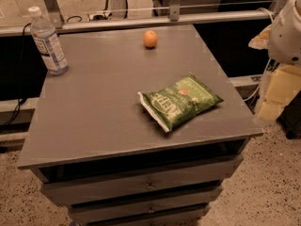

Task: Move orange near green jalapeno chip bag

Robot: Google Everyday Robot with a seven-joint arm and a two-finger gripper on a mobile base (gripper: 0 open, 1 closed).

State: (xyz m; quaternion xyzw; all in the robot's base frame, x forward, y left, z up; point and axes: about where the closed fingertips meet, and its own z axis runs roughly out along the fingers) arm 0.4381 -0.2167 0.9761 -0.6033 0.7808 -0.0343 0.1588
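Handling comes first: the orange [150, 38] is small, round, probably light and firm, with smooth skin, so expect it to roll if nudged. Close on it from above, across its widest middle, with gentle pressure. It lies on the grey surface [94, 102] well beyond the green jalapeno chip bag [181, 101], slightly to the bag's left, touching nothing. A clear water bottle [47, 39] stands far to the left of the bag. Your gripper is in view below a white arm housing [287, 27], to the right of the bag, off the surface, and its jaws stand open.
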